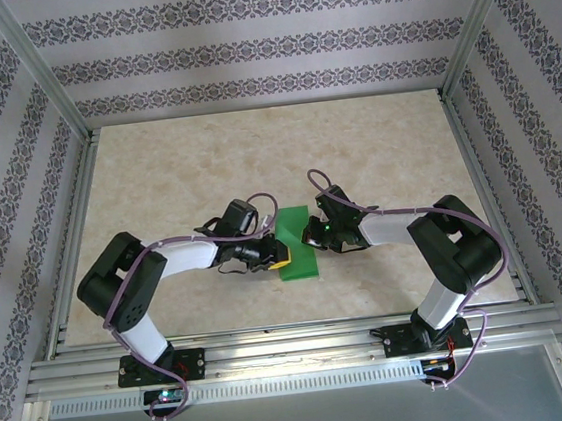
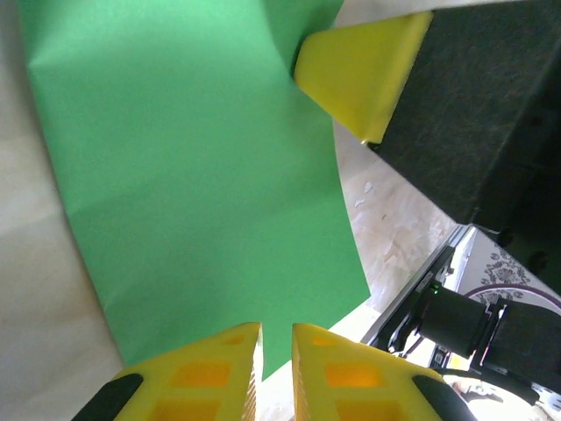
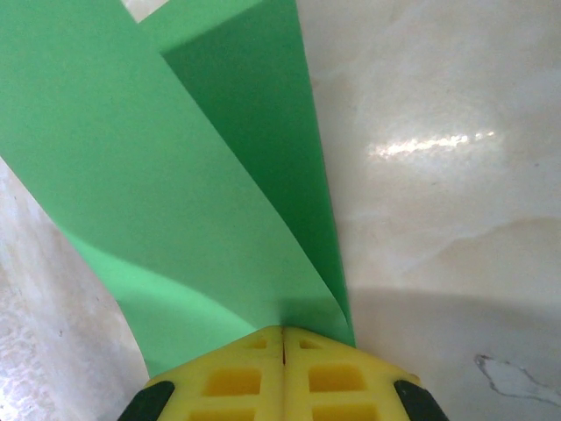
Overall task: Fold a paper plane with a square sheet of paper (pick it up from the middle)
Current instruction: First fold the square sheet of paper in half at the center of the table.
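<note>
The square sheet of paper [image 1: 302,264] is bright green and folded over into a long strip, between the two grippers near the table's front middle. My right gripper [image 3: 283,331] is shut on the folded edge, and the two layers [image 3: 175,193] curve away from its yellow fingertips. My left gripper [image 2: 276,329] stands slightly open, with a narrow gap between its yellow fingers. An edge of the paper [image 2: 202,175] shows through that gap. In the top view the left gripper [image 1: 279,258] is at the paper's left edge and the right gripper [image 1: 311,233] at its right edge.
The beige marble-look tabletop [image 1: 256,163] stretches behind the paper. Aluminium rails [image 1: 275,347] run along the near edge and both sides, with patterned walls beyond. The right gripper's finger [image 2: 364,74] and black body loom close in the left wrist view.
</note>
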